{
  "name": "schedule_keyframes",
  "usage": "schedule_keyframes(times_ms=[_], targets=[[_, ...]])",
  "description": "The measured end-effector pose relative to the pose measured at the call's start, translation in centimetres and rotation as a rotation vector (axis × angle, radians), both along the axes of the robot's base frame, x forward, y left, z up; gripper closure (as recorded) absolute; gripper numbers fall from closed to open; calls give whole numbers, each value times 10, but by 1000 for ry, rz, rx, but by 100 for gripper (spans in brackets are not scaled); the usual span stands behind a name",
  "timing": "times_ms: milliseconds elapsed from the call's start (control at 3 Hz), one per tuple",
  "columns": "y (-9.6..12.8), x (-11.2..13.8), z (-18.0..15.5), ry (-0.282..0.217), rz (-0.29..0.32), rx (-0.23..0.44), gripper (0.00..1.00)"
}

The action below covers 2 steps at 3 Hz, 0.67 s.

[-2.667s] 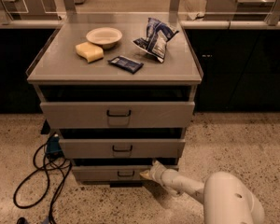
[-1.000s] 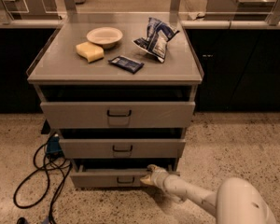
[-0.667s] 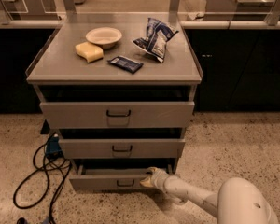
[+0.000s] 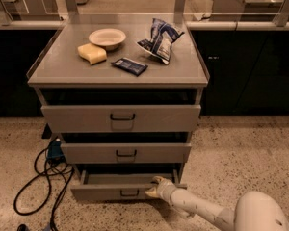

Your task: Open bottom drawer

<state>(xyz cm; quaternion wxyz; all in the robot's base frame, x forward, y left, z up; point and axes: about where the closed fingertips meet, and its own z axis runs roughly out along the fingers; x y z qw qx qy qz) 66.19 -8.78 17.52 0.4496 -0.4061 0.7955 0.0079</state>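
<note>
Our end effector (image 4: 154, 187) sits against the top edge of the bottom drawer (image 4: 101, 192), which stands partly out; we cannot tell whether it grips. We judge the drawer rigid metal, light on its runners. The black loop handle (image 4: 129, 193), just to the left, offers the surest hold.

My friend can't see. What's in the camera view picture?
The robot's gripper is at the front of the bottom drawer, which is pulled partly out of a grey cabinet. On top sit a bowl, a yellow sponge, a dark packet and a snack bag.
</note>
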Motion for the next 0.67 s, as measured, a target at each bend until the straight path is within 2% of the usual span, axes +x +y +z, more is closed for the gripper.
schedule_keyframes(times_ms=[333,667], targets=[[0,-12,-1,-11,-8,2,100],[0,-13,2,-11,-8,2,100]])
